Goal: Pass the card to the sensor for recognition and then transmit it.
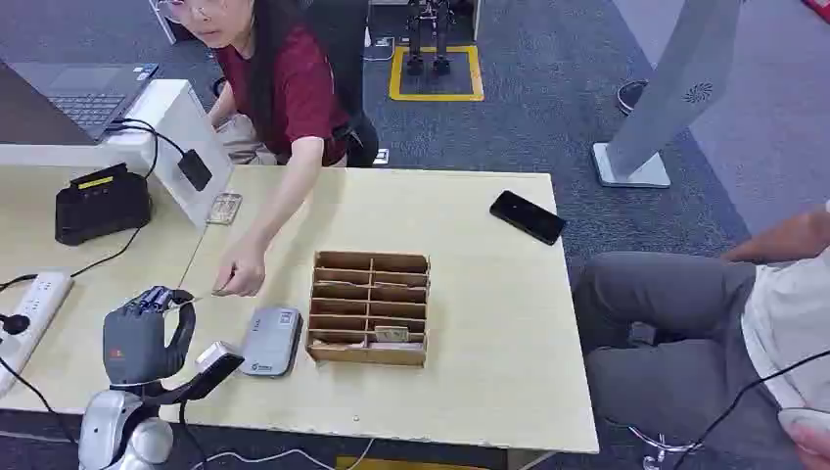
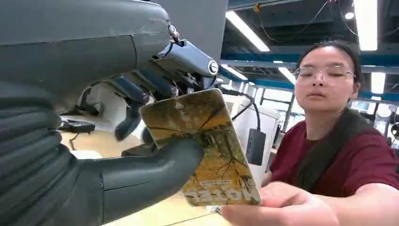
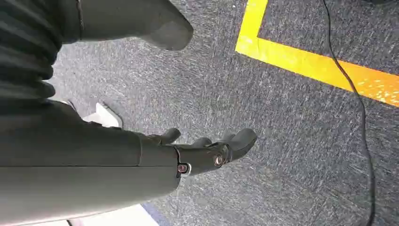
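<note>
While left hand [image 2: 141,155] pinches card [image 2: 202,141] with person's hand [image 2: 277,207] touching it, keep grip firm, then swing to sensor [image 1: 270,341]; right hand [image 3: 207,150] hangs empty, fingers loosely spread.

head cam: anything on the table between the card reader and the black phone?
Yes: the cardboard divider box sits between the card reader and the phone, seen in head view.
</note>
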Tool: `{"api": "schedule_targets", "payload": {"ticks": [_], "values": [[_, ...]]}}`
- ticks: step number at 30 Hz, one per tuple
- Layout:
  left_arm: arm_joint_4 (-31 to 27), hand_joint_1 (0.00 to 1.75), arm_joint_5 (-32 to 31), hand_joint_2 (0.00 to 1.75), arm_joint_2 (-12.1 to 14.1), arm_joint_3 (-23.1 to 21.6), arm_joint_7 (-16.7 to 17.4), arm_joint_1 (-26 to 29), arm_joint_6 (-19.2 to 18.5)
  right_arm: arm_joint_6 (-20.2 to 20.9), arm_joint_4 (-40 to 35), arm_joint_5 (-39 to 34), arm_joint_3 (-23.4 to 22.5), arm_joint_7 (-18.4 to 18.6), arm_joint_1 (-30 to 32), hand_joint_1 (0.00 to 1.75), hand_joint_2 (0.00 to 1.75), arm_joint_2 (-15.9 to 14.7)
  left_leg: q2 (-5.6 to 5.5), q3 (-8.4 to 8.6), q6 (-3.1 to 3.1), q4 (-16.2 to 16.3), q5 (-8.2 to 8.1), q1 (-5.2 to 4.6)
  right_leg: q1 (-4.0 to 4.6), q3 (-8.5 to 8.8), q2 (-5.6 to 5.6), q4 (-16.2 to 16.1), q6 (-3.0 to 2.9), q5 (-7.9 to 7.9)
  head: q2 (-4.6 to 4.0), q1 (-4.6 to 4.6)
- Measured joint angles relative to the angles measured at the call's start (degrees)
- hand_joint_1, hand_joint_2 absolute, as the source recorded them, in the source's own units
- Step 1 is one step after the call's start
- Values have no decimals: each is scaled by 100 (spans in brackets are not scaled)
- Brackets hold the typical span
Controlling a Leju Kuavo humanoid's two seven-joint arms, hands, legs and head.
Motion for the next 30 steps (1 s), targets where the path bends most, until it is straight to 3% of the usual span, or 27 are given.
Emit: {"api": "schedule_targets", "payload": {"ticks": [8,14,18,20,24,30], "values": [[9,175,333,175,4,-142,40,-9,0,4,0,22,-22,-68,-1,0,175,0,0,0,0,0,0,0,0,0,0,0,0,0,0,0],[-46,175,1185,175,7,-221,-350,68,-85,6,-2,116,-31,-111,0,0,175,0,-1,-1,0,0,0,1,0,0,0,0,0,0,-2,0],[-137,175,1324,175,7,-221,-465,114,-203,-15,-2,188,-44,-149,1,0,175,0,-1,-1,0,0,0,1,0,0,0,0,0,0,0,0],[-179,175,1572,175,4,-221,-518,114,-423,-26,-2,192,-50,-149,0,0,175,0,-1,0,0,0,0,0,0,0,-1,0,0,0,0,0],[-282,175,2475,175,-24,-221,-533,114,-1387,-20,0,192,-85,-177,2,0,175,4,-1,0,0,0,1,0,0,0,0,0,0,0,0,0],[-376,175,2686,175,-59,-221,-533,113,-1622,-20,0,192,-146,-192,1,0,175,11,0,0,0,0,1,0,0,0,0,0,0,1,0,0]]}}
